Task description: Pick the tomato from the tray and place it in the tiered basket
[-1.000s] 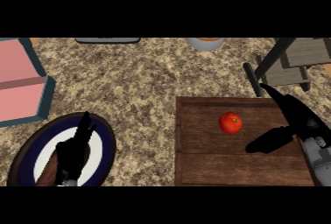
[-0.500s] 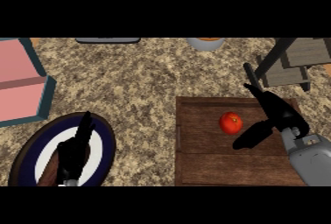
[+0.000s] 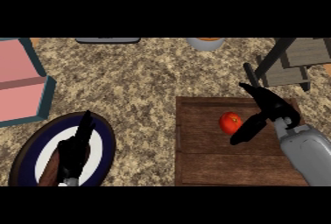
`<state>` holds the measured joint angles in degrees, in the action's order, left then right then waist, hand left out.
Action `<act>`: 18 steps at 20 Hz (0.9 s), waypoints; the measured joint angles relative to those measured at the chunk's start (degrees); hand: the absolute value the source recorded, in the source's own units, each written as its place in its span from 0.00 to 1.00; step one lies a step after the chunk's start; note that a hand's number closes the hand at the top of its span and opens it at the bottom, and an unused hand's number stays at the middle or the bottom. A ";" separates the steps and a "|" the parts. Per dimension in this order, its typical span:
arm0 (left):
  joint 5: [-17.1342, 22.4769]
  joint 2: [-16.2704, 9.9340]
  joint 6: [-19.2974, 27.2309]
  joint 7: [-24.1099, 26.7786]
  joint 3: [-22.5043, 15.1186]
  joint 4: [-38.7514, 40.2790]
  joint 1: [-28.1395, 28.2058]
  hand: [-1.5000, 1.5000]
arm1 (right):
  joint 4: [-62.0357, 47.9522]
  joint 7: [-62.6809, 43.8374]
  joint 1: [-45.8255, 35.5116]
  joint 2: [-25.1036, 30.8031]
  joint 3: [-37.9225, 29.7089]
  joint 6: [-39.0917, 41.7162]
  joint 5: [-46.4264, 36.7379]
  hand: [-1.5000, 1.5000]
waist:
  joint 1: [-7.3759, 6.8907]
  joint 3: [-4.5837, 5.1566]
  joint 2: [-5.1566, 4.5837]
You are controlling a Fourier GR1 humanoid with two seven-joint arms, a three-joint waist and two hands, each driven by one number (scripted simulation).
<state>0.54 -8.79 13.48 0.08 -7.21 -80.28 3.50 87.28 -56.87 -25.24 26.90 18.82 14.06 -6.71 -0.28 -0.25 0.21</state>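
Note:
A red tomato (image 3: 230, 123) lies on the brown wooden tray (image 3: 207, 157) at the lower right. My right hand (image 3: 270, 106) is open just right of the tomato, fingers stretched up and left, thumb (image 3: 248, 130) reaching down beside the fruit. I cannot tell whether the thumb touches it. The grey tiered basket (image 3: 294, 61) stands at the upper right, behind the tray. My left hand (image 3: 76, 146) rests open over the plate at the lower left.
A dark blue plate with a white middle (image 3: 35, 157) sits at the lower left. A pink box with teal edges (image 3: 19, 83) is at the far left. At the back edge stand a grey cup (image 3: 207, 42) and a dark flat object (image 3: 108, 40).
My right hand has moved left across the tray, closing in on the tomato's right side. The tomato, tray and left hand have stayed where they were.

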 measured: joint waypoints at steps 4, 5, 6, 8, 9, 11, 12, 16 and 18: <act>-0.97 0.52 0.48 -0.27 -0.08 -0.74 0.36 0.50 | -1.51 0.65 0.76 -1.67 0.24 0.88 -1.60 0.00 | 0.04 0.02 -0.01; -1.18 0.61 0.45 -0.46 -0.26 -1.28 0.69 0.50 | -1.88 0.78 0.91 -2.07 0.28 1.18 -1.92 0.00 | 0.04 0.04 -0.01; -1.21 0.64 0.31 -0.78 -0.17 -1.16 0.55 0.50 | -2.68 0.82 0.68 -2.86 0.46 1.32 -2.36 0.00 | 0.02 0.05 -0.03; -1.31 1.18 0.42 -0.80 -0.05 -0.65 0.38 0.50 | -3.13 0.91 0.93 -3.28 0.17 2.13 -2.29 0.00 | 0.06 0.04 -0.02; -1.64 1.55 0.61 -0.86 -0.16 -0.14 0.11 0.50 | -3.52 1.15 1.26 -3.61 -0.06 2.38 -2.45 0.00 | 0.08 0.00 0.00; -1.60 1.33 0.34 -0.53 0.21 -0.97 0.73 0.50 | -3.42 1.36 2.18 -3.78 -0.68 3.05 -2.33 0.00 | 0.11 0.01 0.01; -1.88 1.49 0.35 -0.55 -0.04 -1.34 0.97 0.50 | -4.22 1.62 2.40 -4.25 -0.73 3.25 -2.63 0.00 | 0.10 0.03 0.01; -1.89 1.17 -0.52 -1.04 0.85 -0.53 0.06 0.50 | -6.31 2.53 2.27 -5.93 -1.30 4.25 -3.80 0.00 | 0.07 0.20 0.18; -2.36 1.38 -0.16 -2.22 0.68 -1.56 0.34 0.50 | -6.97 3.70 2.69 -6.69 -1.49 4.51 -4.60 0.00 | -0.04 0.29 0.33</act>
<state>-1.81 -7.41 13.32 -2.14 -6.53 -81.84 3.84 80.31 -53.18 -22.55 20.20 17.33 18.57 -11.30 -0.32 0.04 0.54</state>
